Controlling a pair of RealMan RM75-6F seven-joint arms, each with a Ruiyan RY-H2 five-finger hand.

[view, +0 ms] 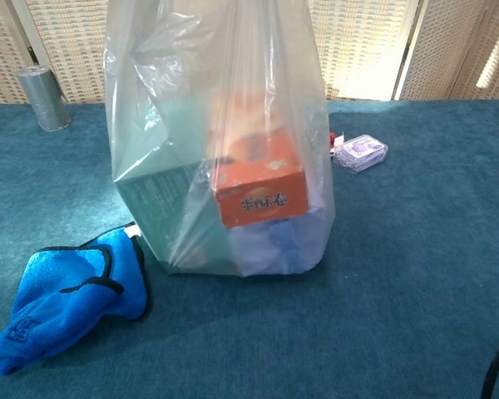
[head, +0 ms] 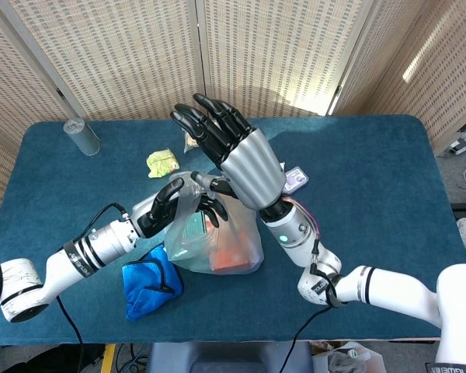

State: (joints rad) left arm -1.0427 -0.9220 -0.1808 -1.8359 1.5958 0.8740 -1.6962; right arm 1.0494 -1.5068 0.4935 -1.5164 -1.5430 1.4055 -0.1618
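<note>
A clear plastic bag [head: 217, 241] stands at the table's middle and fills the chest view [view: 224, 166]. Inside it are an orange box [view: 260, 195], a teal box [view: 162, 199] and something pale blue at the bottom. My right hand [head: 245, 159] is above the bag. Its fingers are spread upward, and the bag's top edge is caught at its thumb. My left hand [head: 175, 206] grips the bag's left rim with curled fingers. Neither hand shows in the chest view.
A blue cloth [head: 149, 281] lies just left of the bag near the front edge. A silver can [head: 81, 136] stands at the far left. A yellow-green wad [head: 162, 162] lies behind the bag, and a small clear case [view: 362, 152] to its right. The table [head: 373, 194] is teal.
</note>
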